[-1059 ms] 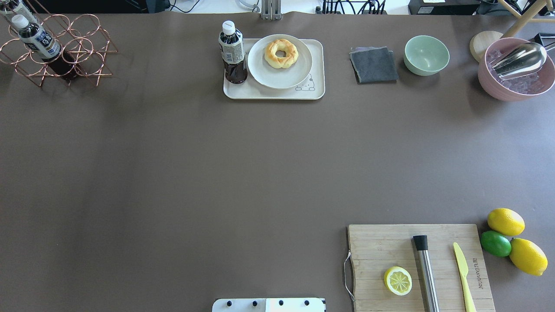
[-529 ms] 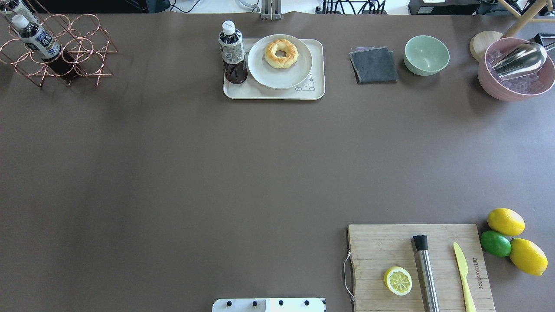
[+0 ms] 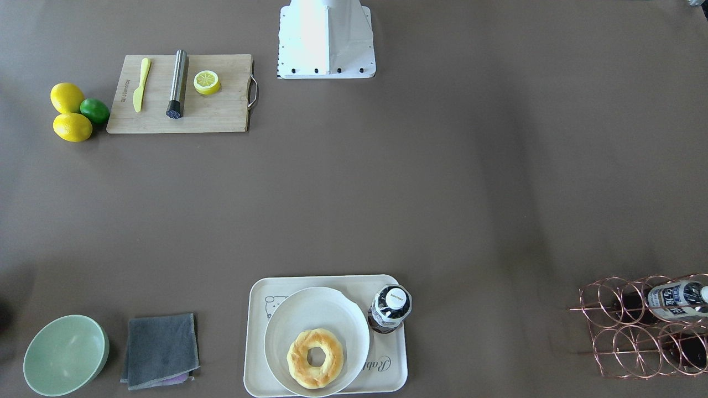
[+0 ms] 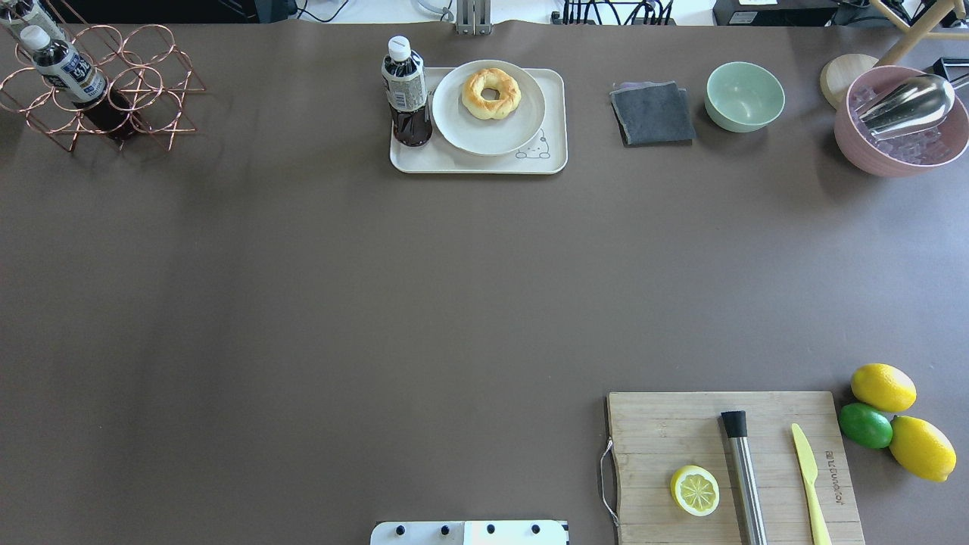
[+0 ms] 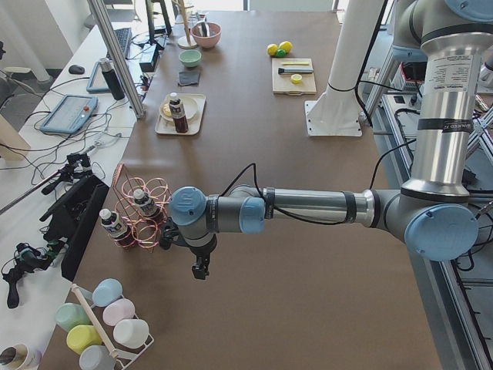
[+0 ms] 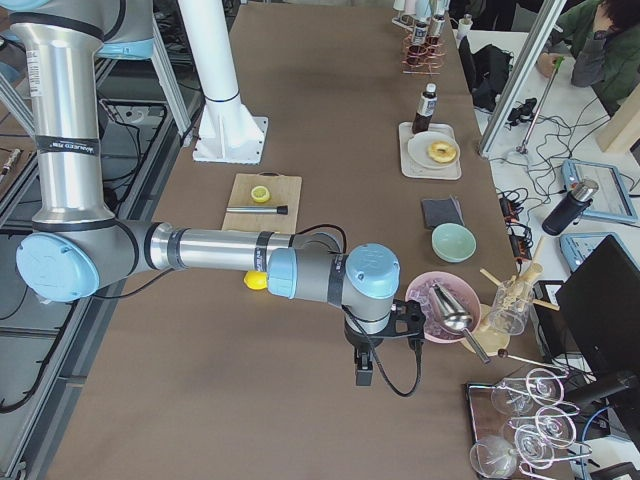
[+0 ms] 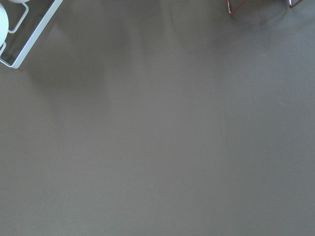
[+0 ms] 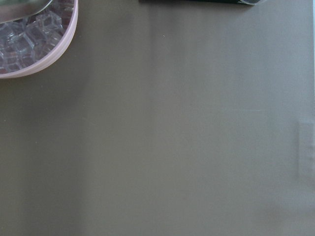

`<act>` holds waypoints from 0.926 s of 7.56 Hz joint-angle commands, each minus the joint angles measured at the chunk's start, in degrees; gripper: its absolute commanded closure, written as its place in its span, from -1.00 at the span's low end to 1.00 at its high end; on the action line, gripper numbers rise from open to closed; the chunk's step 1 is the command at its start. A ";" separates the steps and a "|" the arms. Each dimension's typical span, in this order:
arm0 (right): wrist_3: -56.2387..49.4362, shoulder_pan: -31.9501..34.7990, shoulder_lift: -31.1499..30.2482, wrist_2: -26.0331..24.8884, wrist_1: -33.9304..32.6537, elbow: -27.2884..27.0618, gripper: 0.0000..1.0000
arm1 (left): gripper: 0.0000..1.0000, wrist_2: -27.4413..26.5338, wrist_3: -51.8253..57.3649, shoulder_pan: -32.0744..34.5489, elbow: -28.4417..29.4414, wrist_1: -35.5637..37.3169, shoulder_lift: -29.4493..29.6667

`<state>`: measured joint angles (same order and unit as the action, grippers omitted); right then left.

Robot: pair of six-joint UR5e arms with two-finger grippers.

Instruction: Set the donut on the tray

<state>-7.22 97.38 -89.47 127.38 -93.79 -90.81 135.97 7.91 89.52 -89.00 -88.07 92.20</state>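
Observation:
The donut (image 4: 474, 98) is a golden-brown ring lying on a white round plate (image 4: 484, 138). The plate sits on the cream tray (image 4: 484, 164) at the far middle of the table. In the front-facing view the donut (image 3: 298, 359) lies on the plate (image 3: 310, 309) on the tray (image 3: 391, 345). My left gripper (image 5: 200, 270) shows only in the exterior left view, over bare table beside a copper rack. My right gripper (image 6: 362, 376) shows only in the exterior right view, near a pink bowl. I cannot tell whether either is open or shut. Both are far from the tray.
A dark drink bottle (image 4: 406, 94) stands on the tray's left end. A grey cloth (image 4: 652, 113), green bowl (image 4: 745, 96) and pink ice bowl (image 4: 901, 121) lie to the right. A copper bottle rack (image 4: 98, 87) is far left. A cutting board (image 4: 730, 465) holds a lemon half.

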 commanded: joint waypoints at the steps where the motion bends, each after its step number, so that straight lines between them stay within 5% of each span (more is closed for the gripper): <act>1: -0.52 0.00 -0.01 0.06 0.01 -0.07 -1.00 | -0.99 0.08 0.09 0.04 -0.21 -0.08 -0.96; 7: -0.61 0.00 -0.09 -0.03 -0.07 -0.07 -1.00 | -0.99 0.08 0.09 0.22 -0.82 -0.17 -0.97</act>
<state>-7.82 97.38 -89.54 127.43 -93.85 -90.85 135.99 8.00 89.70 -89.63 -88.17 91.23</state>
